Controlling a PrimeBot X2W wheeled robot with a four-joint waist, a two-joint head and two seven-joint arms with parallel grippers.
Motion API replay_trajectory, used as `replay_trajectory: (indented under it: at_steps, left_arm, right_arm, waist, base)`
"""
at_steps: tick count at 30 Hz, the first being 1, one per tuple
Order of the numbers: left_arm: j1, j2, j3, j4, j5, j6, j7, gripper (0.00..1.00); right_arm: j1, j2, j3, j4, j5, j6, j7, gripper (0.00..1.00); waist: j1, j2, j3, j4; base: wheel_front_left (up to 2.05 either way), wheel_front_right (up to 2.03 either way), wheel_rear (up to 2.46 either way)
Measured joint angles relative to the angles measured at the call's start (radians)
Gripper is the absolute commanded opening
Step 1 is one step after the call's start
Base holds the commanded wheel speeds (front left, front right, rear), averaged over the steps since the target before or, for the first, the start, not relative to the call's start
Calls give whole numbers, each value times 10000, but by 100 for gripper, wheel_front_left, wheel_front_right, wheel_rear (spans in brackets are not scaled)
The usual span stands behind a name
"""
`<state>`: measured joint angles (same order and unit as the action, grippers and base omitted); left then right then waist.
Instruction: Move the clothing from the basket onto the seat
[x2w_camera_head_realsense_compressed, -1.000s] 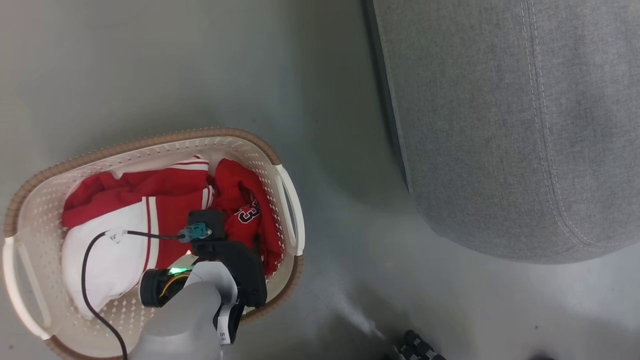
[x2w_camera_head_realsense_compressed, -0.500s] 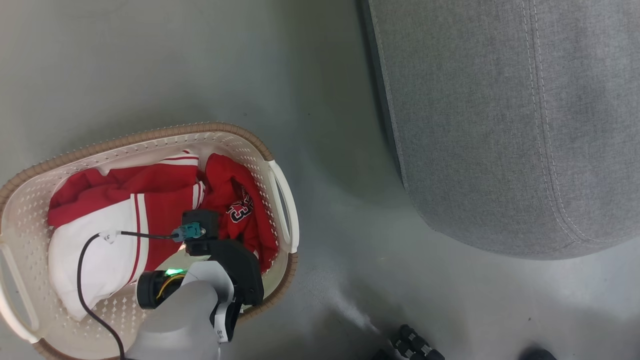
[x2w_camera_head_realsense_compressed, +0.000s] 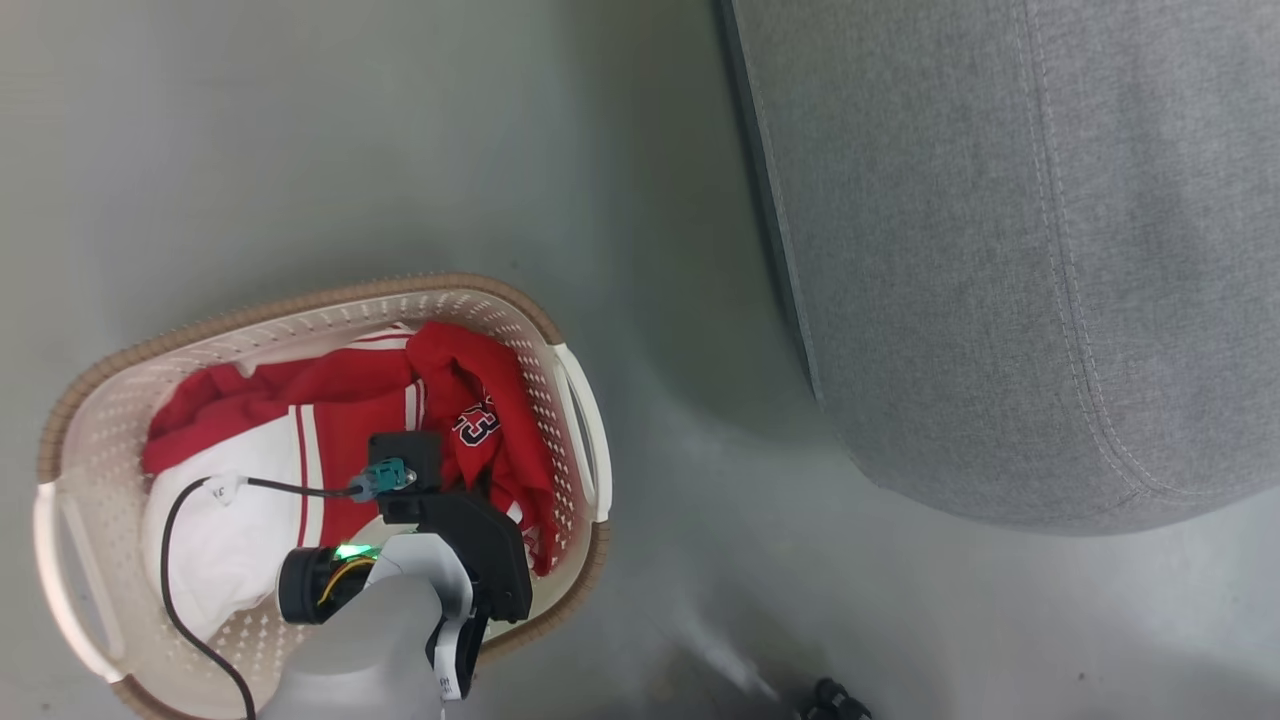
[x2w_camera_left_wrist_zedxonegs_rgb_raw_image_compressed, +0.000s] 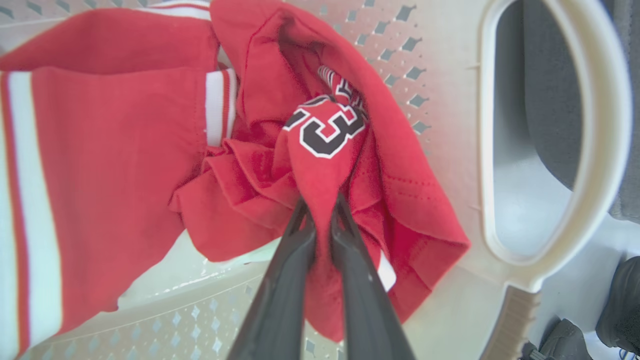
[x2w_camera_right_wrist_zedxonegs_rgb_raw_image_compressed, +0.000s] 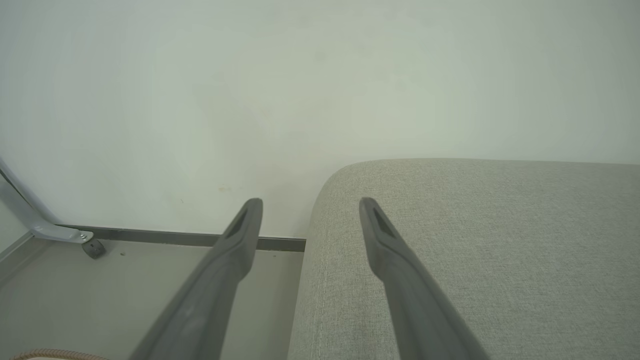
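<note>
Head view: the pale forearm (x2w_camera_head_realsense_compressed: 360, 650) and black wrist housing (x2w_camera_head_realsense_compressed: 470, 540) cover the jaws of the left gripper (x2w_camera_left_wrist_zedxonegs_rgb_raw_image_compressed: 321, 202) and the near wall of the basket (x2w_camera_head_realsense_compressed: 300, 297). The seat (x2w_camera_head_realsense_compressed: 1000, 250) runs off the top and right edges. A dark object (x2w_camera_head_realsense_compressed: 835, 702) at the bottom edge is cut off, unidentifiable. Folds hide part of the lettering (x2w_camera_left_wrist_zedxonegs_rgb_raw_image_compressed: 327, 132) on the clothing (x2w_camera_left_wrist_zedxonegs_rgb_raw_image_compressed: 100, 150).

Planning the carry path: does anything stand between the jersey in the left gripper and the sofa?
Only the basket's own wall and handle on the sofa side, so lift the jersey, pinched in the left gripper, over it. Beyond that, bare floor up to the sofa.
</note>
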<state>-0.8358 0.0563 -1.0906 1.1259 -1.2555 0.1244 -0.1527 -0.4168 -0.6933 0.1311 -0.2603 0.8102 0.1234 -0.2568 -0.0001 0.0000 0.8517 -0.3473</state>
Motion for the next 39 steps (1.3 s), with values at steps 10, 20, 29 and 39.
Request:
replay_trajectory:
  at_steps: [10, 20, 29, 39]
  left_arm:
    - [631, -6, -683, -282, -123, 0, -577, 0]
    - [1036, -21, -907, -453, -263, 0, -872, 0]
    - [1396, -48, -861, -495, -368, 0, -961, 0]
    - [1711, -121, -88, -284, -142, 0, -961, 0]
  right_arm:
    - [575, 69, 374, 796, -107, 0, 0, 100]
    - [1127, 378, 546, 1432, -470, 0, 2, 100]
    - [1712, 899, 614, 1964, -840, 0, 2, 100]
    - [2761, 1503, 857, 2445, -1375, 0, 2, 100]
  waist:
    - [0, 0, -1232, 473]
    - [-1, -1, -2468, 1008]
    - [-2, -1, -3784, 1586]
    - [-1, -1, -5270, 2174]
  base:
    - [0, 0, 0]
    - [0, 0, 0]
    - [0, 0, 0]
    - [0, 0, 0]
